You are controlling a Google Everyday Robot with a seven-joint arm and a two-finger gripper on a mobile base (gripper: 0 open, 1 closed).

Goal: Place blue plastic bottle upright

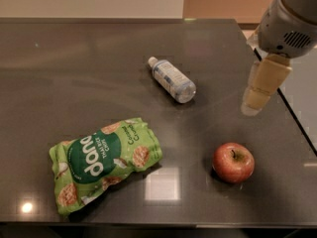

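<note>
The blue plastic bottle (172,80) lies on its side near the middle of the dark table (74,73). Its white cap points to the far left and its pale blue-and-white label faces up. My gripper (251,107) hangs from the arm at the right, above the table near its right edge. It is to the right of the bottle, apart from it, and holds nothing that I can see.
A green snack bag (104,162) lies flat at the front left. A red apple (233,161) sits at the front right, just in front of and below the gripper. The table's right edge runs diagonally past the gripper.
</note>
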